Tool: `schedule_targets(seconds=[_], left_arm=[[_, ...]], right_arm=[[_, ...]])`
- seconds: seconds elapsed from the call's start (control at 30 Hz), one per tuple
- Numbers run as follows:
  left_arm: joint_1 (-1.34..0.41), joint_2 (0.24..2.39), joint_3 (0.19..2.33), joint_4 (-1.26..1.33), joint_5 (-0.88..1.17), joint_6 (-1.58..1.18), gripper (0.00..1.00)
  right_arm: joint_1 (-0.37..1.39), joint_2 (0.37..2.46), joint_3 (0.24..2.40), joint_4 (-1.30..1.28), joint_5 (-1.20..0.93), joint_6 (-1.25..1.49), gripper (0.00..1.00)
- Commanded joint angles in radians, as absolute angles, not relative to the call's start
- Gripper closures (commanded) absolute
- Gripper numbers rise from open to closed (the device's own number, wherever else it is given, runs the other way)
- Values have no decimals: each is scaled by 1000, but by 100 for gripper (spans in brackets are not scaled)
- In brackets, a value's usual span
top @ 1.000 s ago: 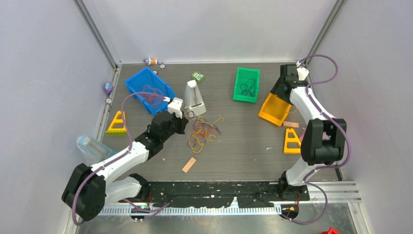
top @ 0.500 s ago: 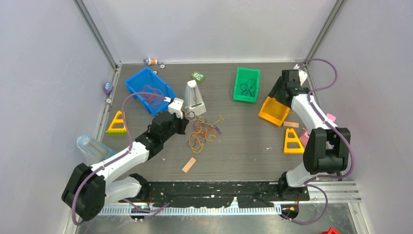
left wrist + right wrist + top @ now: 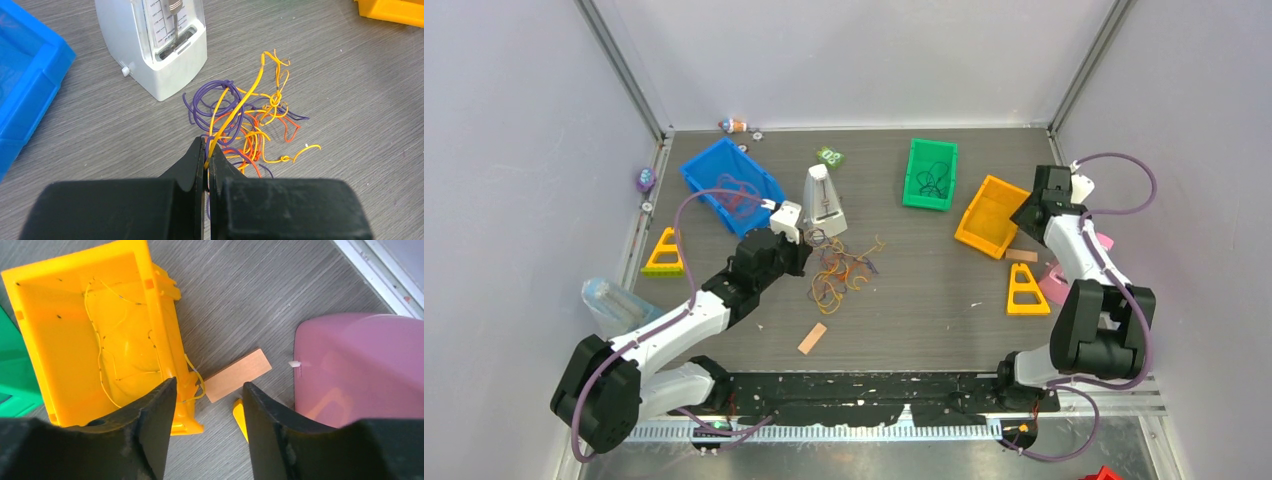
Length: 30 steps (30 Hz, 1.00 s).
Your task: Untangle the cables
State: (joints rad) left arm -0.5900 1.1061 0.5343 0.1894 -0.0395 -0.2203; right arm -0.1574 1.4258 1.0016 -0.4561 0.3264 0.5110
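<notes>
A tangle of orange, yellow and purple cables lies mid-table beside a white metronome. In the left wrist view the cables spread just ahead of my left gripper, which is shut on yellow and purple cables that rise from the pile into the jaws. At the right, my right gripper is open and holds nothing. It hovers over the near right corner of the yellow bin. A thin yellow cable lies in that bin, and a loop of it hangs over the wall.
A blue bin with cables and a green bin with a black cable stand at the back. A wooden block, a pink object and a yellow triangle stand lie near my right gripper. Another block lies near front.
My right arm has swung right and nearer, off the yellow bin's middle to its right corner. Its jaws have narrowed a little. The left arm has not moved.
</notes>
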Motion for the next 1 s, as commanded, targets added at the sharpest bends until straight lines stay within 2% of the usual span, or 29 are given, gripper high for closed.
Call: schedule_targets(seconds=[0.0, 0.03, 0.07, 0.1, 0.13, 0.2, 0.37, 0.77, 0.83, 0.87, 0.9, 0.93, 0.97], left_arm=[[-595, 1099, 547, 230, -29, -206, 100], [-595, 1098, 547, 230, -29, -206, 100], [-595, 1098, 547, 230, -29, -205, 100], [-596, 1098, 547, 229, -30, -206, 100], [-595, 1097, 547, 229, -31, -206, 100], [-596, 1096, 547, 229, -32, -204, 100], [-597, 1102, 550, 229, -34, -202, 100], [-597, 1105, 553, 225, -28, -197, 100], [-598, 1108, 556, 229, -9, -194, 100], [-598, 1109, 556, 232, -4, -192, 100], [-598, 1109, 555, 237, 20, -189, 100], [-597, 1108, 553, 242, 33, -187, 100], [-598, 1105, 552, 247, 41, -186, 100]], right_arm=[[-161, 1446, 998, -391, 291, 542, 53], [-162, 1454, 997, -383, 283, 545, 59], [-162, 1456, 996, -379, 280, 546, 70], [-162, 1458, 997, -379, 277, 548, 76], [-162, 1458, 998, -379, 276, 548, 88], [-162, 1451, 996, -375, 262, 547, 94], [-145, 1453, 1003, -333, 178, 518, 95], [-51, 1754, 1209, -375, 194, 511, 95], [-51, 1797, 1233, -378, 181, 526, 85], [-50, 1809, 1237, -382, 150, 515, 69], [-45, 1796, 1231, -379, 139, 508, 61], [-41, 1776, 1222, -367, 140, 495, 44], [-31, 1725, 1205, -361, 150, 485, 37]])
